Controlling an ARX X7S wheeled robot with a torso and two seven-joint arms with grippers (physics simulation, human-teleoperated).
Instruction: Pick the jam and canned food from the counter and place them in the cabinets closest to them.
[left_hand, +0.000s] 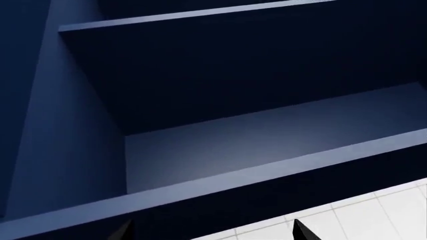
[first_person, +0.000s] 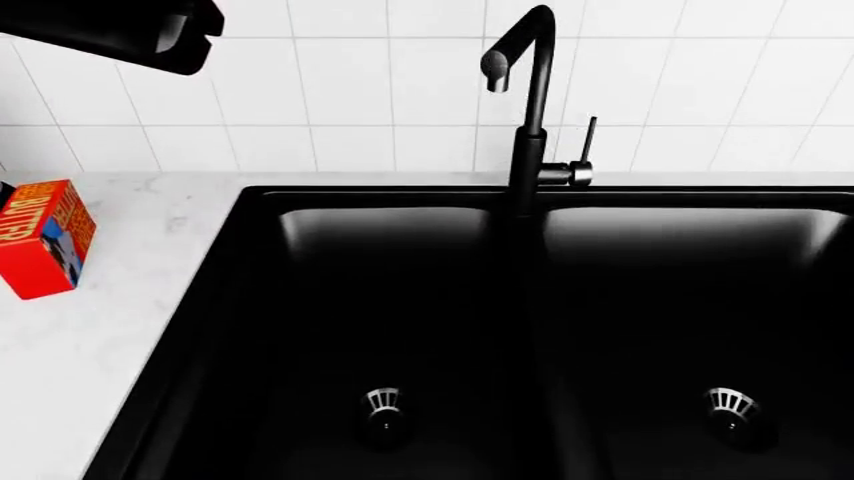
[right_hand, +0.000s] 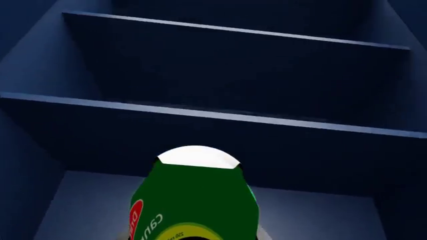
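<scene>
**A:** where's the round green-and-white labelled can (right_hand: 193, 200) rn?

**B:** right wrist cam has it filling the near foreground, pointed into a dark blue cabinet w/ shelves (right_hand: 207, 114). Looks carried on the right arm for shelving, but the fingers aren't visible, so can't tell the grip.

**A:** left gripper (left_hand: 210, 231)?

**B:** two dark tips spread apart, nothing between em, facing another blue shelf (left_hand: 267, 145). Jam jar isn't in any view. Head cam only shows the black double sink (first_person: 214, 330), white marble counter (first_person: 120, 330), and a red-and-blue box (first_person: 43, 238).
</scene>
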